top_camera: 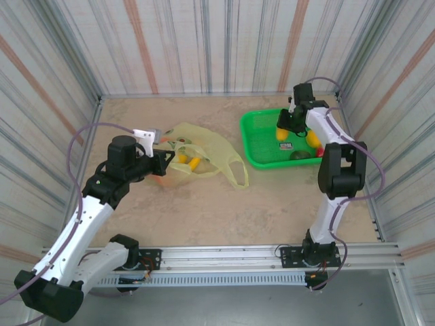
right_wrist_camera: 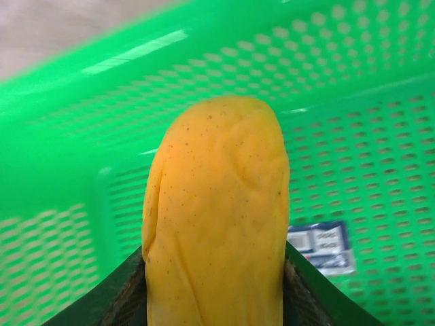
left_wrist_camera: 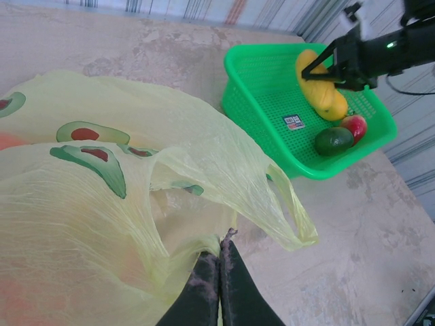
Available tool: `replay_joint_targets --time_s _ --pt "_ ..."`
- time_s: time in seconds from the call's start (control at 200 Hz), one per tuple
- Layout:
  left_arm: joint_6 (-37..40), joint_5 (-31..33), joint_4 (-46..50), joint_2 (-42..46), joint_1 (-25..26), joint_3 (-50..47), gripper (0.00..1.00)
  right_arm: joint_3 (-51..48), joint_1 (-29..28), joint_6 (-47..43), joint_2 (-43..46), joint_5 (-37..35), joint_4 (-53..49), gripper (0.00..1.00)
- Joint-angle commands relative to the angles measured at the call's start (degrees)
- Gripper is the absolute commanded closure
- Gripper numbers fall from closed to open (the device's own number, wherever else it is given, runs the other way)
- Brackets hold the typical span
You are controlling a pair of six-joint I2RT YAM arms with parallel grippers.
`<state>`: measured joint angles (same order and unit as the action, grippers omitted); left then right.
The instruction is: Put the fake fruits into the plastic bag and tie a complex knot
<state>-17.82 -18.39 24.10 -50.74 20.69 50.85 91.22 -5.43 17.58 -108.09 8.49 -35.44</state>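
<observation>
Rigid bright green mesh basket (top_camera: 262, 139) (left_wrist_camera: 251, 102) (right_wrist_camera: 102, 88) on the far right of the table, close to the back corner. Perforated floor and walls, rounded rim, slightly skewed to the table edges. Small white printed sticker (top_camera: 286, 145) (left_wrist_camera: 293, 122) (right_wrist_camera: 325, 246) flat on the basket floor, print too small to read. Beige marbled tabletop (top_camera: 204, 210) (left_wrist_camera: 136, 47). Striped panels (top_camera: 204, 47) in grey, white and rust enclosing three sides. Aluminium rail (top_camera: 224, 255) along the near edge.
</observation>
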Motion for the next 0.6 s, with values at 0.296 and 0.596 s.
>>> replay_joint_targets --time_s 0.296,0.596 --pt "0.4 -0.5 -0.8 1.8 -0.4 -0.7 1.00 -11.8 -22.0 -0.9 19.0 19.0 12.7 0.53" --pt "0.4 -0.2 -0.7 2.4 -0.4 -0.8 1.00 -19.7 -34.3 -10.1 16.7 14.3 29.3 0.50"
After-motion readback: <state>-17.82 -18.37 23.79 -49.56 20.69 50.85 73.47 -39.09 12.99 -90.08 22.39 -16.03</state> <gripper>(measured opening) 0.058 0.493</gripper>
